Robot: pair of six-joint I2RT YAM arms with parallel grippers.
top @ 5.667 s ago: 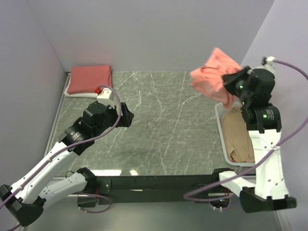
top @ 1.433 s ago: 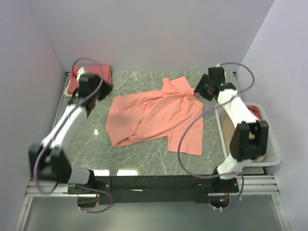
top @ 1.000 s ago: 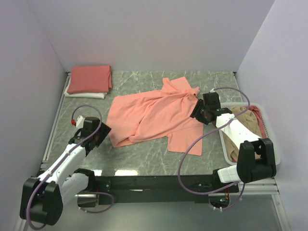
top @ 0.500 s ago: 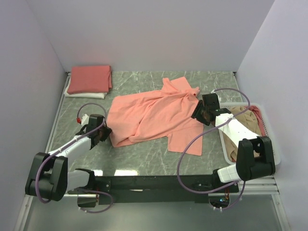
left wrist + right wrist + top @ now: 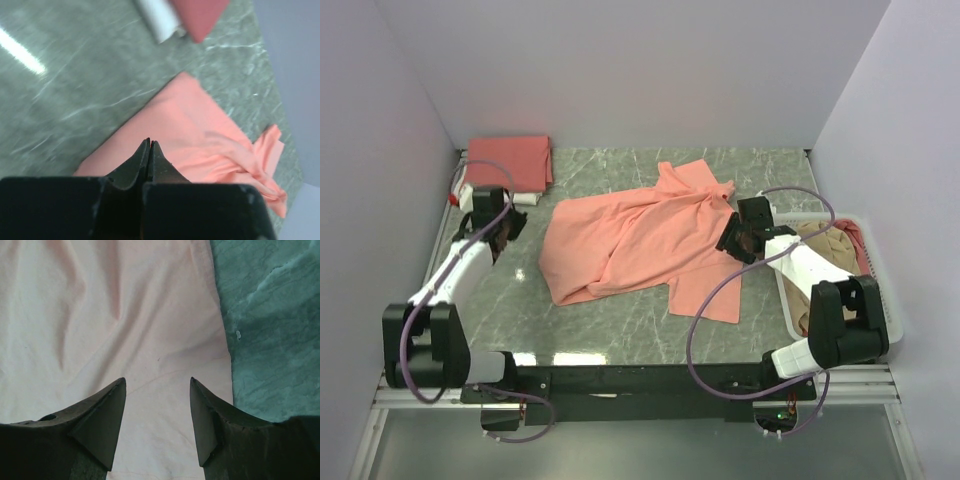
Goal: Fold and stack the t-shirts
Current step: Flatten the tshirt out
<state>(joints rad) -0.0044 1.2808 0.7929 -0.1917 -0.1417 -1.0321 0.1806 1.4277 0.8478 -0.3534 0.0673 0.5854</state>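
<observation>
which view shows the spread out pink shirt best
Top external: the whole pink shirt shows, spread out and rumpled. Left wrist shows only part of it, blurred, beyond the shut left gripper; right wrist shows just a close patch under the open right gripper.

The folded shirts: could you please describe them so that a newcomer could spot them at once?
Look to the far left corner of the marble table. There a red-pink folded shirt lies on a white one. Unlike the salmon shirt sprawled mid-table, this pile is squared and flat.
</observation>
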